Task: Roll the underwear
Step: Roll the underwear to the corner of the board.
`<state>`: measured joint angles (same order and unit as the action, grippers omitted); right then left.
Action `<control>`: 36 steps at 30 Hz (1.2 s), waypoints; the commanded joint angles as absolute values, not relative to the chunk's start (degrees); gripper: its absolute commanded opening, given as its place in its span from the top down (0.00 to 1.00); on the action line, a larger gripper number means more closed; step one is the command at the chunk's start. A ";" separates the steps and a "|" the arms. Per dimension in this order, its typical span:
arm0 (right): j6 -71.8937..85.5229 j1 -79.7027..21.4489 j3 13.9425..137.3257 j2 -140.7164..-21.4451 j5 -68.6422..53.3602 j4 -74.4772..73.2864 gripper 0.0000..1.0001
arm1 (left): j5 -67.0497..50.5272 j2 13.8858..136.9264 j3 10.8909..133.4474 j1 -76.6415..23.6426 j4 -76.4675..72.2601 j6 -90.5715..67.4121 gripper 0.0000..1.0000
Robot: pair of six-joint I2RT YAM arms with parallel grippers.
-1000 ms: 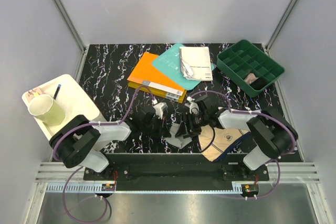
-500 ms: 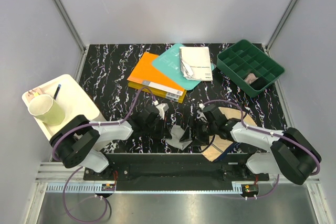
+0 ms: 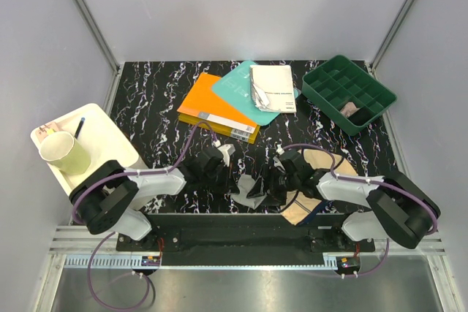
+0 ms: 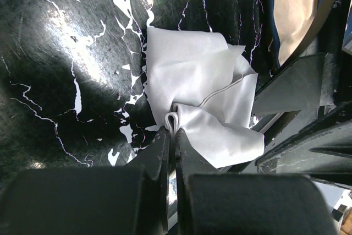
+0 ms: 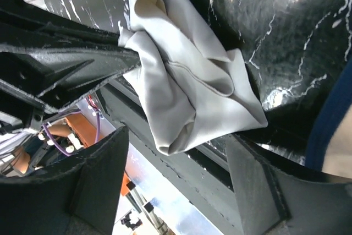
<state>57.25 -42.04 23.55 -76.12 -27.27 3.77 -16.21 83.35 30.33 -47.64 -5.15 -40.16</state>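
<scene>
The light grey underwear [image 3: 248,189] lies crumpled at the table's near edge, between the two grippers. My left gripper [image 3: 225,176] is shut on a folded edge of it [image 4: 175,118]; the rest of the grey cloth [image 4: 198,81] bunches just beyond the fingertips. From the right, my right gripper [image 3: 272,185] stands open, its fingers either side of the garment's loose end [image 5: 181,130] without pinching it. The beige underwear [image 3: 298,208] with navy edging lies flat under the right arm and shows at the edge of both wrist views [image 4: 294,4] [image 5: 340,163].
An orange book [image 3: 216,113], a teal book [image 3: 235,85] and a white booklet [image 3: 272,87] lie at the back centre. At the back right sits a green compartment tray [image 3: 349,93]. A white tray [image 3: 102,133] holding a cup [image 3: 64,153] sits left.
The right arm has moved a little sideways and its gripper has opened, its fingers now around the grey underwear's end. The left gripper has kept its pinch and barely moved.
</scene>
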 commanded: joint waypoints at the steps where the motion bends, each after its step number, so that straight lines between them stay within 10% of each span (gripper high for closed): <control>1: 58.18 -42.72 24.00 -78.22 -25.93 5.80 0.24 | -13.80 82.97 30.85 -48.25 -0.70 -39.81 1.00; 17: 55.73 -43.07 27.24 -82.97 -22.59 1.15 0.83 | -12.66 78.49 29.01 -48.34 -0.44 -42.80 0.99; 30: 50.71 -42.98 31.55 -87.45 -21.71 -2.28 0.98 | -7.83 69.44 24.70 -48.25 1.23 -46.84 0.44; 36: 50.62 -42.98 31.55 -87.10 -21.62 -2.64 0.99 | -8.35 68.37 22.59 -48.16 -2.46 -48.34 0.36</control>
